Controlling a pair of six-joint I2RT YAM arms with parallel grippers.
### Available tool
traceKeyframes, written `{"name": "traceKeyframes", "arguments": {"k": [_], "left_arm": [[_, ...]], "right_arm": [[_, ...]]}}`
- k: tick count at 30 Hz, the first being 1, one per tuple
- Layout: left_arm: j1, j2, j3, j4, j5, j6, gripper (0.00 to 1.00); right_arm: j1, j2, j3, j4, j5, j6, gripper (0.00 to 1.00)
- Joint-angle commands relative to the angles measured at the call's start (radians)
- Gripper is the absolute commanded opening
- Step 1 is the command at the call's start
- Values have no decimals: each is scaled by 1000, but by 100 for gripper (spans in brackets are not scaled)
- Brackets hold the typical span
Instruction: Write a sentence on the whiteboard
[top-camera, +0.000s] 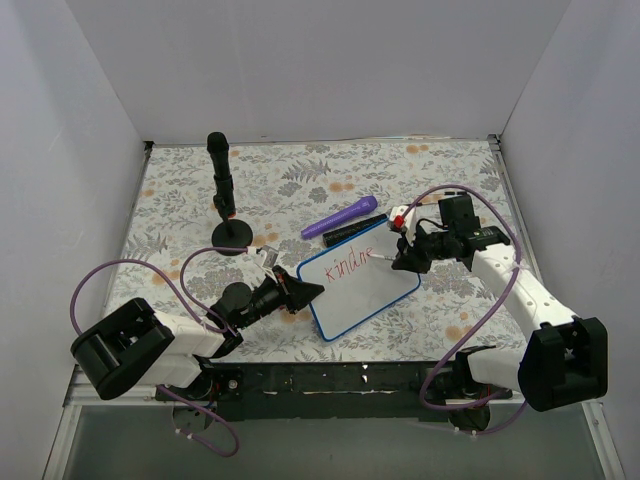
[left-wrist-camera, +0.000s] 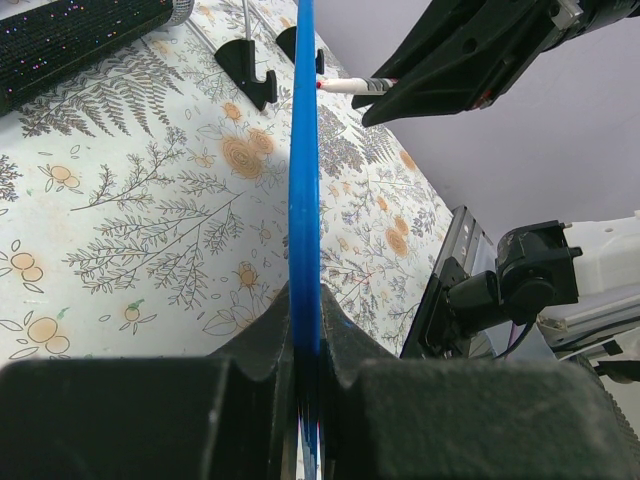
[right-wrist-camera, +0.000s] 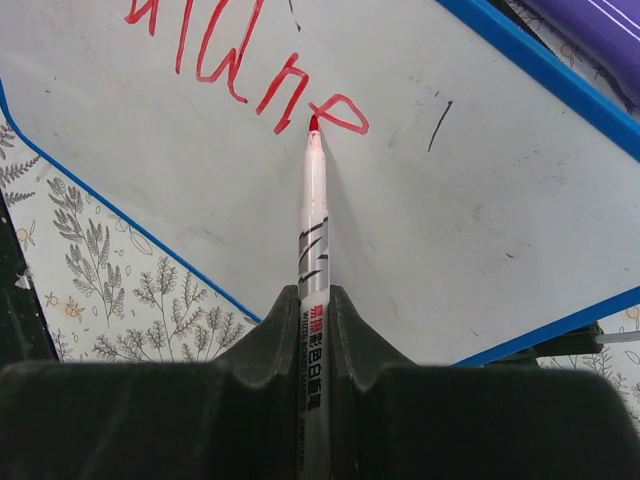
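L gripper (top-camera: 306, 292) clamps left short edge of board (top-camera: 370, 292); R gripper (top-camera: 400, 261) pinches red pen (right-wrist-camera: 314, 230), tip touching unfinished red text (top-camera: 352, 263).

item 1: floral mat (top-camera: 330, 170), pale cloth printed with grey fern sprigs and orange blossoms, spread flat over the table top.
item 2: purple marker (top-camera: 340, 217), thick-barrelled, lying on the mat on a slant, its farther end to the right.
item 3: black glittery cylinder (top-camera: 352, 232), lying just beside the purple marker and parallel to it (what it is cannot be told).
item 4: black stand (top-camera: 222, 190), upright post on a round base, far left of the mat, a small red piece low on the post.
item 5: white walls (top-camera: 320, 60), plain, enclosing three sides.
item 6: dark rail (top-camera: 330, 378), along the near table edge.
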Motion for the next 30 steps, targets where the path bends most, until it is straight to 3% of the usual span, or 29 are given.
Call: {"name": "traceKeyframes", "arguments": {"k": [1, 12, 20, 30], "left_arm": [[-3, -16, 12, 39, 25, 24, 0], [-3, -25, 7, 36, 25, 24, 0], [-3, -23, 5, 36, 25, 24, 0], [-3, -26, 4, 37, 25, 24, 0]], "right_arm": [[4, -19, -18, -19, 11, -25, 1], [-41, -35, 2, -10, 55, -11, 1], [-64, -64, 44, -13, -35, -22, 1], [-73, -58, 22, 72, 40, 56, 1]]}}
